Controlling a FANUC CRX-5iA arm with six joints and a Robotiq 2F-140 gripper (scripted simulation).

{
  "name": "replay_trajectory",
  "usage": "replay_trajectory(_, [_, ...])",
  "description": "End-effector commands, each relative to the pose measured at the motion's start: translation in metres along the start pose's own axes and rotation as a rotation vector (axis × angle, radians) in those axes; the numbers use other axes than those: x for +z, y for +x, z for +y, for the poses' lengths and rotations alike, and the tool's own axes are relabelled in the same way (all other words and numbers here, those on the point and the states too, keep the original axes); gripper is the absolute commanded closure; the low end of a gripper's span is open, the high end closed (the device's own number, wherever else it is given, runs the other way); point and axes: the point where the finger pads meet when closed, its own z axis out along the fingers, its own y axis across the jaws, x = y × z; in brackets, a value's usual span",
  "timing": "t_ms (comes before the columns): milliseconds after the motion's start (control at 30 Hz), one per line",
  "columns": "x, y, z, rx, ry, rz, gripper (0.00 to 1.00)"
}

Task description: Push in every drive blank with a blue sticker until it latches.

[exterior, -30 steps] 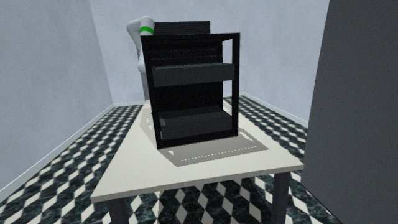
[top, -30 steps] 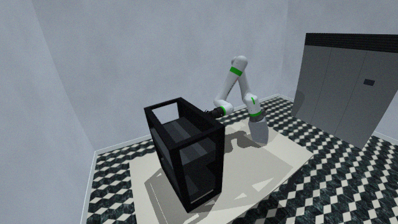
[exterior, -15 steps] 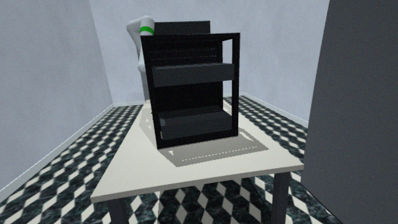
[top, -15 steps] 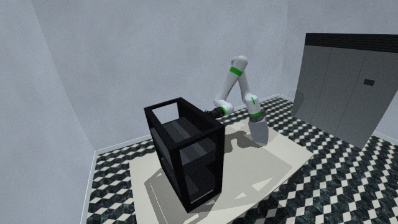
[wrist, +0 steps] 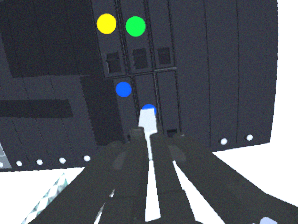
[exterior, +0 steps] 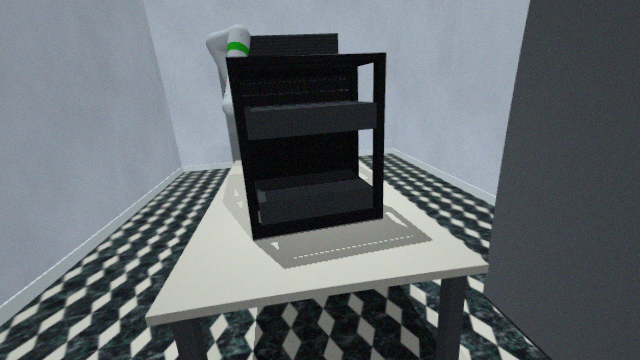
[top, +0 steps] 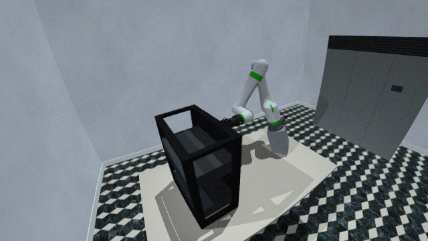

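Note:
The black rack [top: 198,161] stands on the white table; it also shows in the exterior view [exterior: 310,145]. In the wrist view its face holds narrow upright drive blanks. One blank carries a yellow sticker [wrist: 107,23], one a green sticker [wrist: 135,26]. A blank below the yellow one has a blue sticker [wrist: 123,88]. A second blue sticker [wrist: 148,108] is partly hidden behind my fingertips. My gripper [wrist: 148,119] is shut and empty, with its tips at or against that blank. In the top view the gripper [top: 225,120] is at the rack's far upper side.
The robot base [top: 277,137] stands on the table behind the rack. A grey cabinet [top: 371,94] stands at the right. The rack's shadow lies on the table beside its foot. The table edge [exterior: 320,295] is near in the exterior view.

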Motion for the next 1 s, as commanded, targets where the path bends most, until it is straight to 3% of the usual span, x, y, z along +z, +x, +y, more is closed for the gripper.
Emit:
replay_trajectory(0, [-0.023,0.000,0.000,0.000,0.000,0.001,1.00])
replay_trajectory(133, [-0.044,0.000,0.000,0.000,0.000,0.001,1.00])
replay_trajectory(367, [-0.057,0.000,0.000,0.000,0.000,0.001,1.00])
replay_trajectory(967, [-0.058,0.000,0.000,0.000,0.000,0.001,1.00])
